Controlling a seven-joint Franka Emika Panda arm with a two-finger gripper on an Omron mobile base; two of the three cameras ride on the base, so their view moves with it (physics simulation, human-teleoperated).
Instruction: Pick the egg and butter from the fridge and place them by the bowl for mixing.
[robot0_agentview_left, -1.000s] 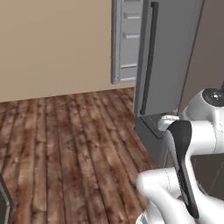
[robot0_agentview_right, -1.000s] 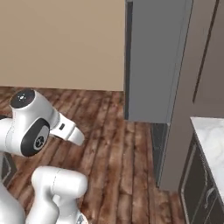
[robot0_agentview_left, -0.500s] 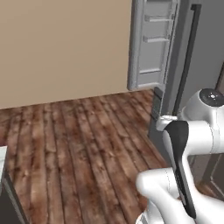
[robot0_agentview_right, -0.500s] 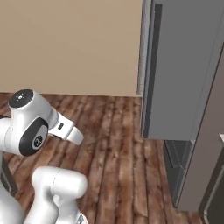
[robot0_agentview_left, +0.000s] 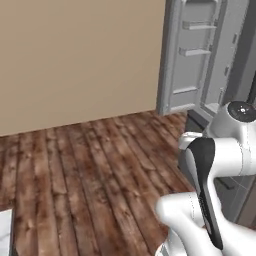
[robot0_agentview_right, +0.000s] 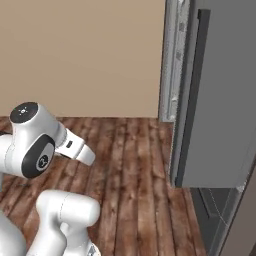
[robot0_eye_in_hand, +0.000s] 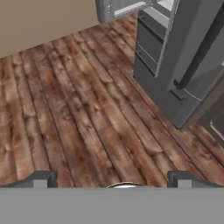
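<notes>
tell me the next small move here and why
Probably keep driving the base round to face the fridge. Its door stands open with shelves in sight, but no egg or butter can be made out yet, and the end effector is open and empty over the wood floor.

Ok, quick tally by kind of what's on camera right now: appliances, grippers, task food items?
Fridge, door swung open: 1
Gripper, open and empty above the wooden floor: 1
Egg or butter visible: 0
Total: 2

You see the tall grey fridge (robot0_agentview_left: 200, 60) standing open against the beige wall, its dark-framed door (robot0_agentview_right: 220, 100) swung out over the wood floor.
</notes>
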